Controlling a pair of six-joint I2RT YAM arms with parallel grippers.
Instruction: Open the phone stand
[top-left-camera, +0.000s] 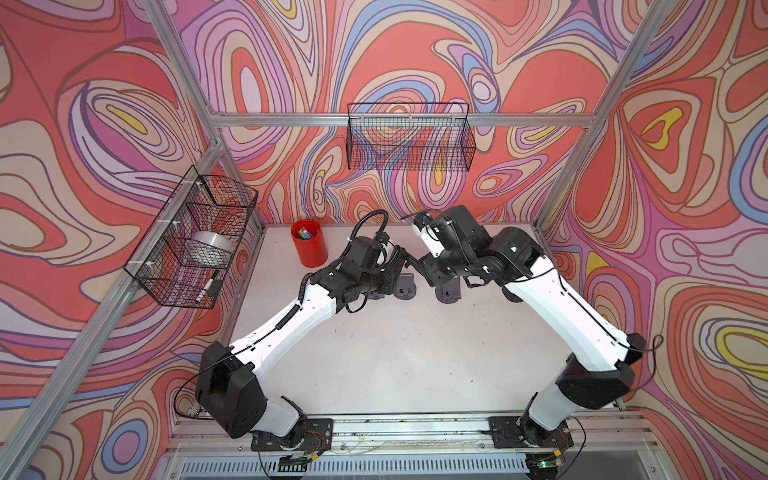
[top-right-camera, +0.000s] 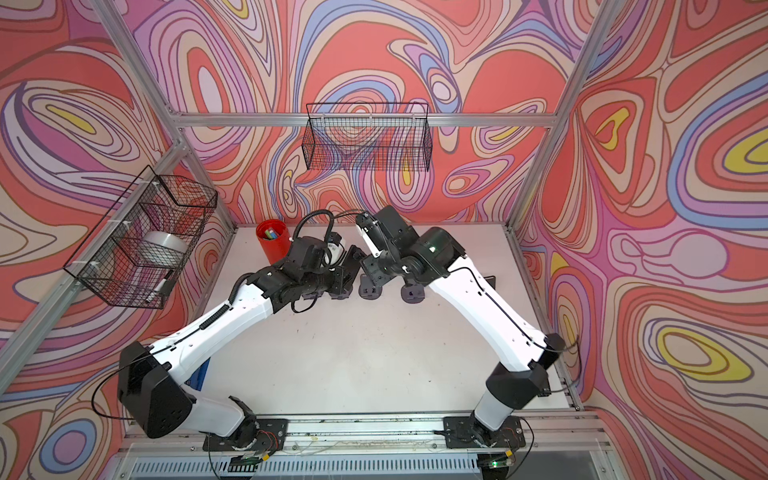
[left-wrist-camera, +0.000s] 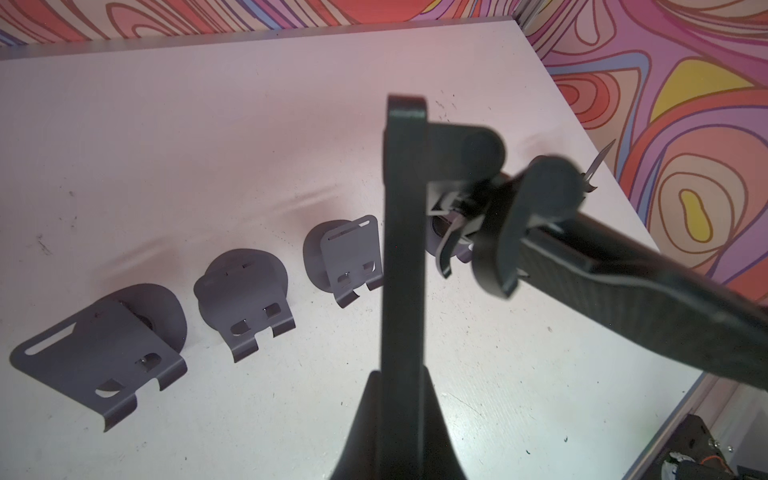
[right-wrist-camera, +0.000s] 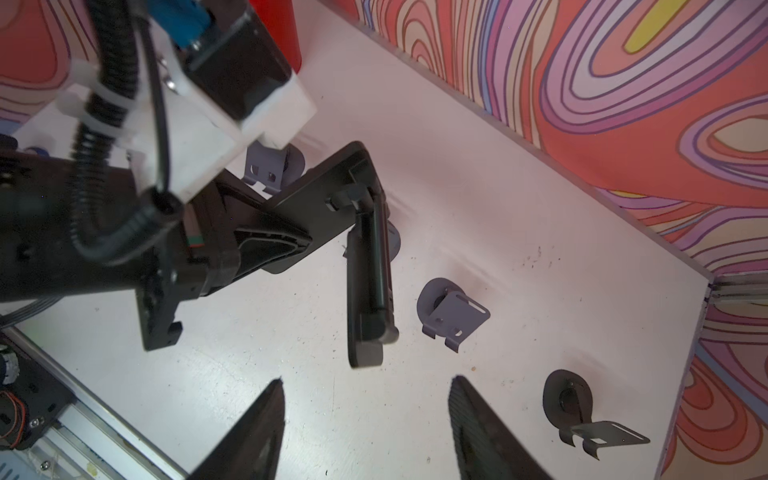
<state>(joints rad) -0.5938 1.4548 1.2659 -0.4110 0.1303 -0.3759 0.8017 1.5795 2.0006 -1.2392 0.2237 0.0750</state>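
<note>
1. Black folding phone stand: off the tabletop, held in the air between the two arms, above a row of grey stands.
2. Form: a flat plate with a hinged arm hanging from one edge. I judge it part unfolded, not fully open.
3. Left tool: clamped on the plate, which shows edge-on between the fingers in the left wrist view.
4. Right tool: fingers apart with nothing between them, near the hinged arm's free end but not touching it.
5. Handling (judgement): rigid, light and smooth-faced, so a shallow pinch may slip. The hinges are probably friction-stiff.
6. Best hold (judgement): the right tool takes the flat faces of the hinged arm at its free end, well away from the hinge for leverage, while the left tool braces the plate.
7. Risk: the plate could twist in the left tool as the arm swings.
8. In both top views the wrists mostly hide the stand, so the hinge angle cannot be told there.
9. Surroundings: grey phone stands in a row on the tabletop, apparently set open. A red cup of markers stands toward the back.
</note>
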